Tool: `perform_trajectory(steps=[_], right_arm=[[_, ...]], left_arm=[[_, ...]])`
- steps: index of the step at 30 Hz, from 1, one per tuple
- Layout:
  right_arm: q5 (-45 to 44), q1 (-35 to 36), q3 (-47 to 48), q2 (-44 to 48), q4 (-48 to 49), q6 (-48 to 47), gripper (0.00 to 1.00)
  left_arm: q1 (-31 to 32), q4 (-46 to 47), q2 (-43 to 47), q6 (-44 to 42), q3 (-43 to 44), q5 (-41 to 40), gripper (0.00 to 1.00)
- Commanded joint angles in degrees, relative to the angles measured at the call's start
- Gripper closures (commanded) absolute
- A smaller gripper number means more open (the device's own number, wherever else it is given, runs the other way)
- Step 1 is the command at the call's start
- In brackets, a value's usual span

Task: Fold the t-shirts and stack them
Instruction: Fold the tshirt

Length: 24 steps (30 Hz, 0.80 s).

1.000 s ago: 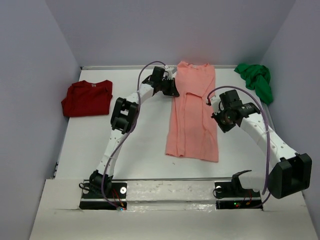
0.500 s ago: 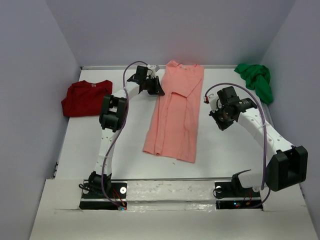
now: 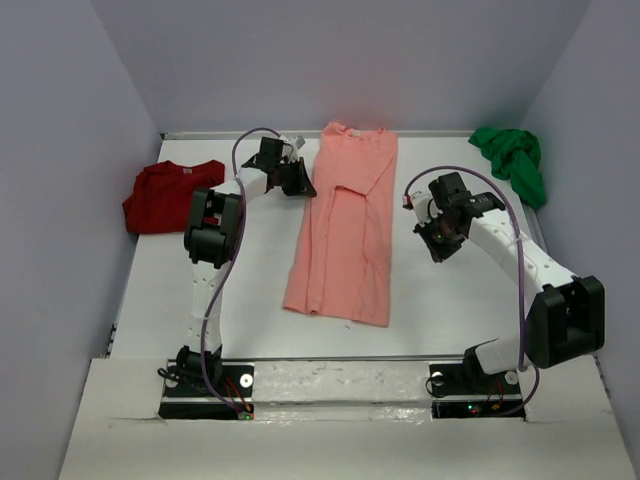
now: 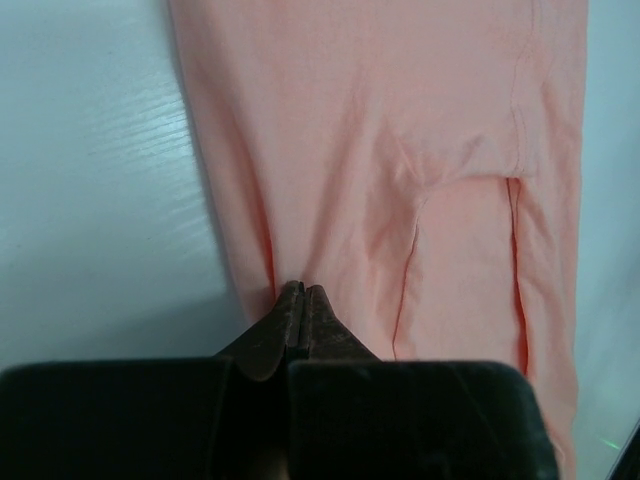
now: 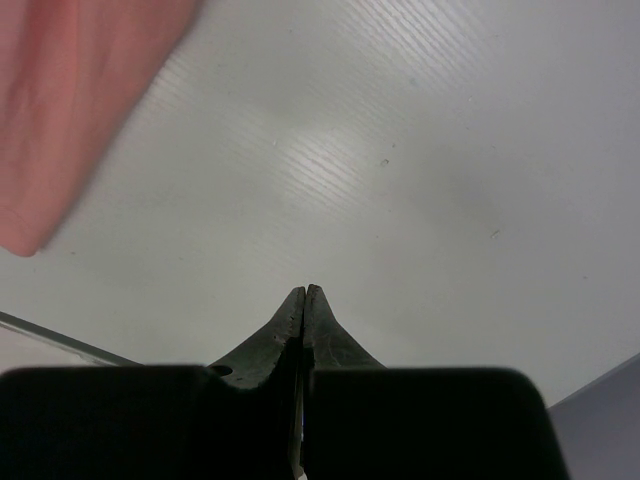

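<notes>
Pink t-shirt [image 3: 345,235] lies lengthwise on the counter [image 3: 250,300], reaching its far edge. Left end effector [image 4: 302,292] pinches its side; right end effector [image 5: 304,292] is closed, empty.

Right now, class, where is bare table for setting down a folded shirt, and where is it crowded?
Bare table lies between the left arm and the salmon-pink shirt, and between that shirt and the right gripper. Crowded: the far corners, holding the dark red shirt and green shirt.

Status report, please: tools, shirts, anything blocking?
Left tool shut on salmon-pink shirt edge. Right tool shut, empty, over table. Nothing in the way.
</notes>
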<state>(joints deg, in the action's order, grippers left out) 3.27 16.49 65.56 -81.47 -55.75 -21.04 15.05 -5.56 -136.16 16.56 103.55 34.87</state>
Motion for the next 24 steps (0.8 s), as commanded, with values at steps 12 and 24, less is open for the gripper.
perform_trajectory(steps=[12, 24], right_arm=[[1.8, -0.3, 3.3, -0.1, -1.0, -0.3, 1.00], [16.5, -0.3, 11.4, -17.1, 1.5, -0.5, 1.00]], left_arm=[[-0.4, -17.6, 0.5, -11.7, 9.4, 1.4, 1.00], [-6.8, -10.2, 20.0, -19.4, -1.0, 3.4, 1.00]])
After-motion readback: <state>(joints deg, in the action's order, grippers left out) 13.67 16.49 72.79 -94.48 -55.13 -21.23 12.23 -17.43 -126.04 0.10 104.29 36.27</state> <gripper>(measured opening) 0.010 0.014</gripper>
